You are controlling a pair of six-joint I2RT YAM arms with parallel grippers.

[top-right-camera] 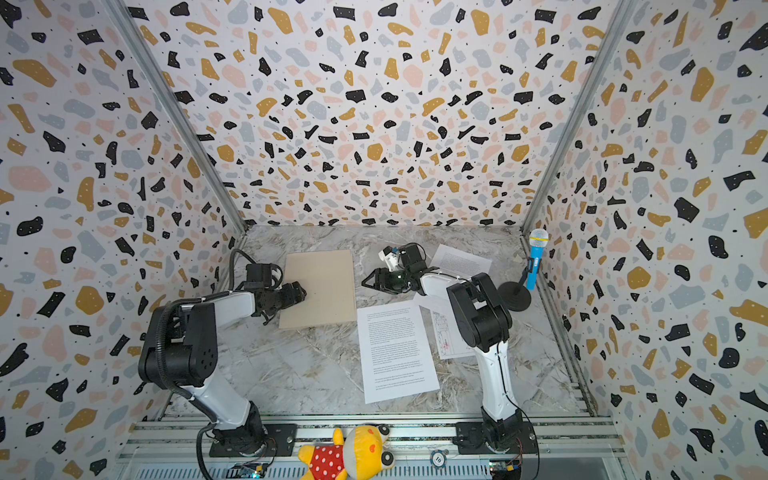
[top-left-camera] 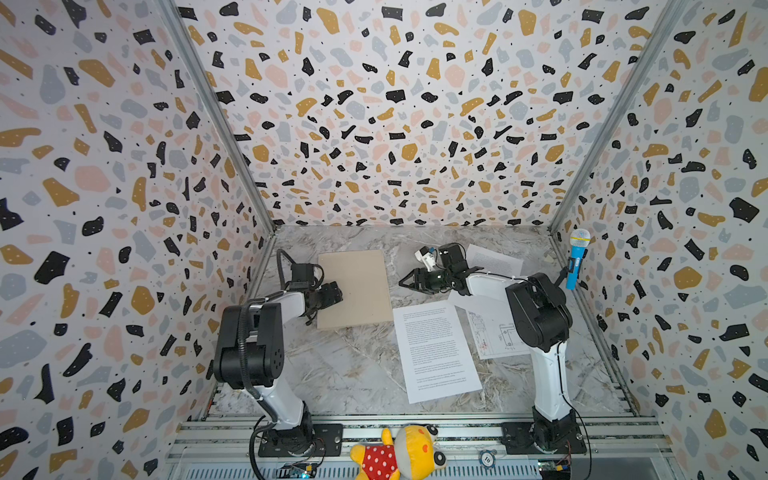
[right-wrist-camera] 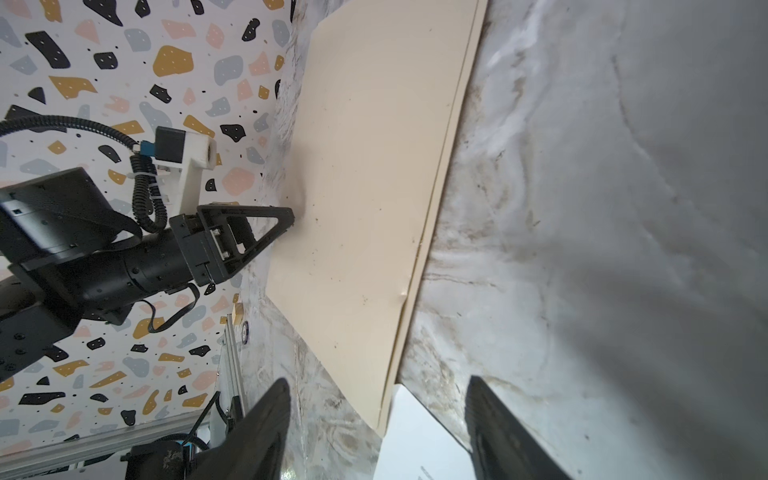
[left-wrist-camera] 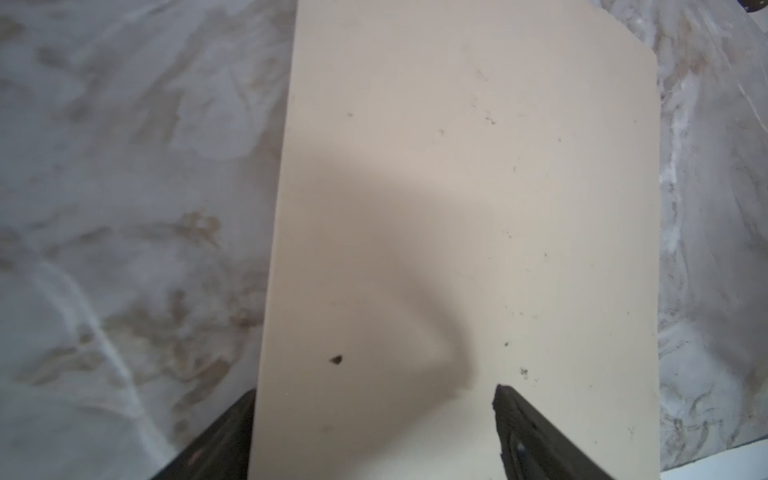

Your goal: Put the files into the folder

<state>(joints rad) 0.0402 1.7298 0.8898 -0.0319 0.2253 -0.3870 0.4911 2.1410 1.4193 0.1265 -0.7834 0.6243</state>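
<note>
No file is in the folder [top-left-camera: 355, 286] yet, so the whole job is left. The folder lies flat and closed in the back half of the bench [top-left-camera: 332, 374], left of the middle; the right wrist view shows its two leaves lying together along the edge that faces the sheets.

The left pincer [top-left-camera: 334, 293] sits at the folder's left edge with its jaws apart. One finger is over the cover and the other is at the edge, and it grips nothing. The right pincer [top-left-camera: 405, 282] hangs just beside the folder's right edge, pointing at it. Its jaws are apart too, and it is empty.

All three sheets lie loose on the bench:
- **Text sheet** [top-left-camera: 436, 353]: in the front half, right of the middle.
- **Drawing sheet** [top-left-camera: 494, 332]: beside the text sheet towards the right edge, partly hidden by the right arm.
- **Second text sheet** [top-left-camera: 496, 262]: near the back right corner.

As I judge it, the cover must be opened first. Then each sheet has to go in.
</note>
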